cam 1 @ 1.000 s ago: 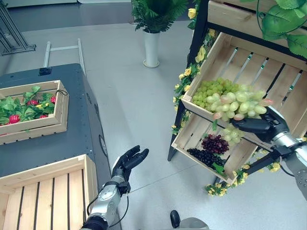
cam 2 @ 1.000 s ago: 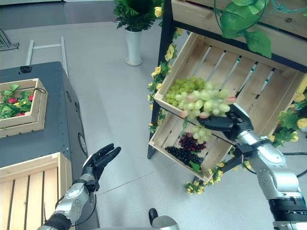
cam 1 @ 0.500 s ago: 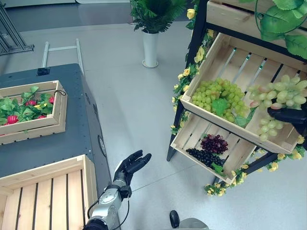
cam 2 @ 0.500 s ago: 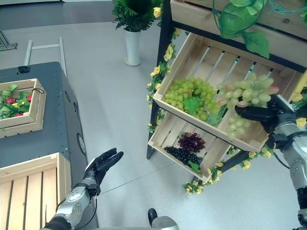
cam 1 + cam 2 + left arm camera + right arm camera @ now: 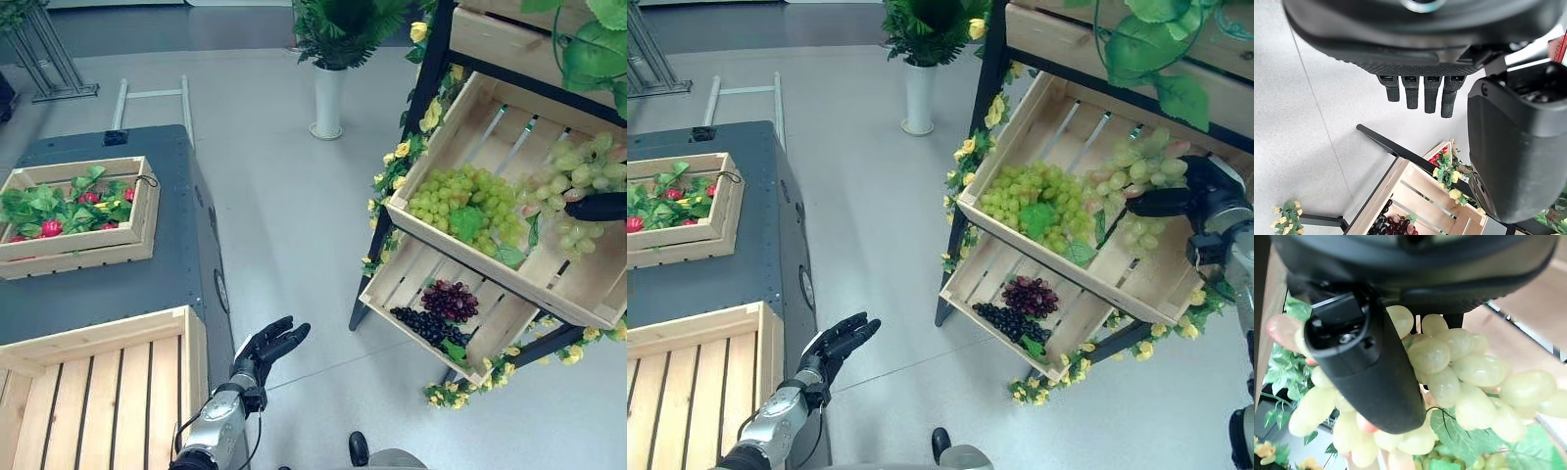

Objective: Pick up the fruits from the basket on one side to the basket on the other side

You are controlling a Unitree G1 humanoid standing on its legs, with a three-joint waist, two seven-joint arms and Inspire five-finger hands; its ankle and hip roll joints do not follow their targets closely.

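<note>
Now I see right hand (image 5: pixel 1205 196) clutching pale green grape bunch (image 5: pixel 1143 174) above slatted wooden crate (image 5: pixel 1117 284) | left hand (image 5: pixel 263 345) spread, idle.

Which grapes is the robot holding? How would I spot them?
Find the slanted upper wooden crate on the black flower-trimmed stand. Above its right part, the right hand grips a pale green grape bunch. Unlike the darker green bunch lying in the crate, it has pinkish grapes.

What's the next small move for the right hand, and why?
Probably open and let the grapes down into the crate below: the right hand is shut on the pale grape bunch, held above the upper shelf crate, while the left hand hangs open, idle.
</note>
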